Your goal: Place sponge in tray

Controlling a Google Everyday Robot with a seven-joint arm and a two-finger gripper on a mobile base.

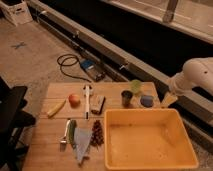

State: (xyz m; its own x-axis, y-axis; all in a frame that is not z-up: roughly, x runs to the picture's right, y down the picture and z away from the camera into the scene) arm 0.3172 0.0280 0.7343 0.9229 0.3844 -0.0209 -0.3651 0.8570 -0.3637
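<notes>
**Desk:** Where does the gripper (167, 100) stand in this one?

**Photographer:** At the far corner of the wooden table (46, 146), hanging off the white arm that reaches in from the side, just past the back rim of the yellow tray (142, 112). Its fingers are spread and carry nothing.

**Desk:** And the sponge (146, 101)?

**Photographer:** Flat on the table, not in the tray. It sits just beside the gripper, between it and the dark cup (127, 98), with the pale green cup (136, 86) a little behind. The tray's far wall runs right in front of it.

**Desk:** So what does the pickup hinge on?

**Photographer:** A short sideways reach toward the dark cup and a drop onto the block, as I read it. The cup crowds the sponge's other side, so the fingers have little room there. The sponge looks slightly longer along the table's back edge, but I can't be sure of its long axis from here.
</notes>
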